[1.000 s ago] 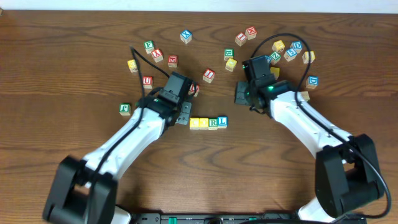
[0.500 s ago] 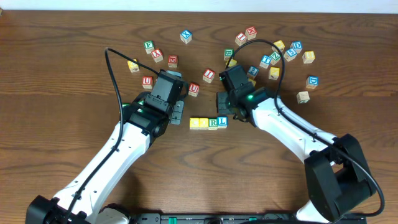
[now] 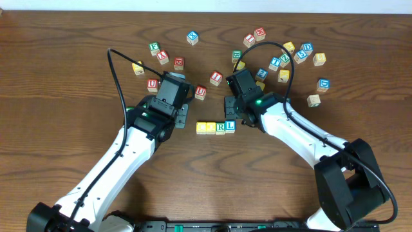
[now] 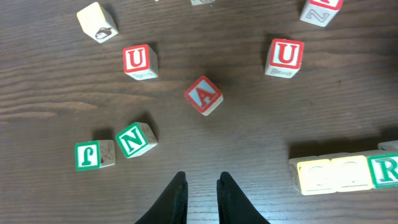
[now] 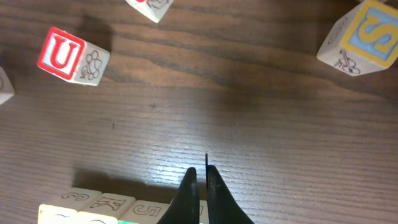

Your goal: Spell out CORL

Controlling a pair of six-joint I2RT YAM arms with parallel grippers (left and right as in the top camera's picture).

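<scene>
Where the dark, grained wooden counter [image 3: 64,96] ends at a pale strip [image 3: 206,5], loose square cubes [image 3: 192,37] lie scattered. Left of the CORL row [image 3: 215,127], the left tool [image 4: 201,177] stands slightly parted, empty. Just behind the row's right end, the right tool [image 5: 199,169] is clenched on nothing.

Letters on yellow cubes [image 4: 318,176] unreadable, R cube [image 4: 385,170] cropped at right edge

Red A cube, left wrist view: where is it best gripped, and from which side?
Hold the red A cube on two opposite side faces, coming from above. It sits turned cornerwise and stands alone, so rotate the grip to match.
</scene>
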